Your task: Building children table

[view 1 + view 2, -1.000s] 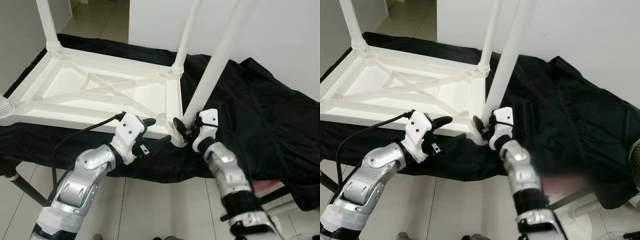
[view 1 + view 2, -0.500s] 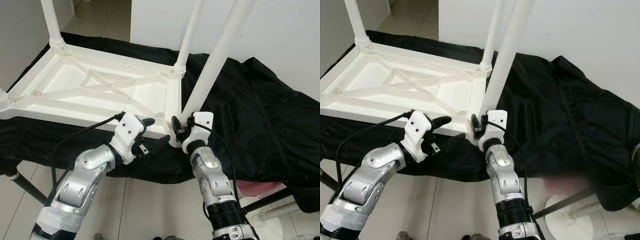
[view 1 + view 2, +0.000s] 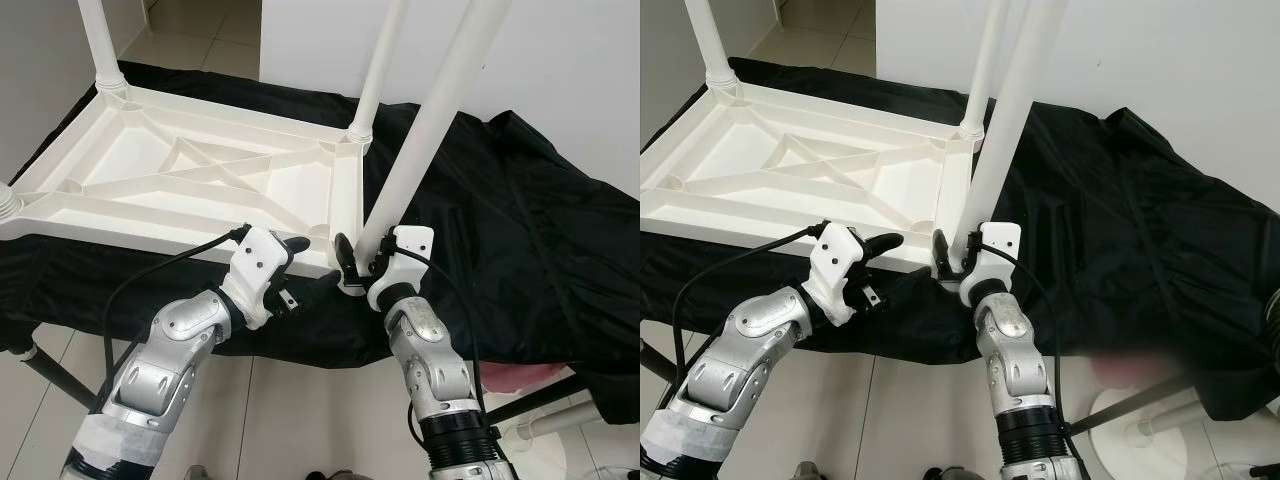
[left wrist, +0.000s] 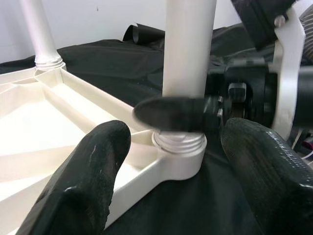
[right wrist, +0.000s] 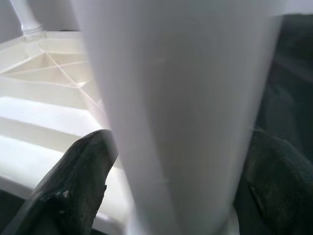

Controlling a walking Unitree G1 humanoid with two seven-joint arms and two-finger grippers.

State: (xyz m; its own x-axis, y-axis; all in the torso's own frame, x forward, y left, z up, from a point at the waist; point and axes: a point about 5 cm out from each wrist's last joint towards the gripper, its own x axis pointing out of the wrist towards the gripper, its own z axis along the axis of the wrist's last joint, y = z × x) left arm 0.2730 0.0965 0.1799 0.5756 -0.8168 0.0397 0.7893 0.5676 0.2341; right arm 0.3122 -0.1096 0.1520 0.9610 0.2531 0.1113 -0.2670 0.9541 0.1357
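Observation:
A white children table (image 3: 200, 190) lies upside down on a black cloth (image 3: 520, 240), its legs pointing up. The near-right table leg (image 3: 420, 140) leans slightly in its corner socket (image 4: 178, 156). My right gripper (image 3: 362, 262) is open around this leg just above the threaded collar, one finger (image 5: 78, 171) on each side of the leg (image 5: 181, 112). My left gripper (image 3: 310, 268) is open just left of the same corner, below the table's front edge. Its fingers (image 4: 83, 181) flank the socket without touching it.
Two more legs stand at the far-left corner (image 3: 100, 45) and far-right corner (image 3: 375, 70). The cloth is bunched up to the right. A white wall (image 3: 560, 70) stands behind, and tiled floor (image 3: 300, 410) lies below, with a pink object (image 3: 520, 375) at lower right.
My right forearm has swung leftward beneath the leg while its gripper stays at the leg's base. The left arm has held still. The camera has shifted slightly.

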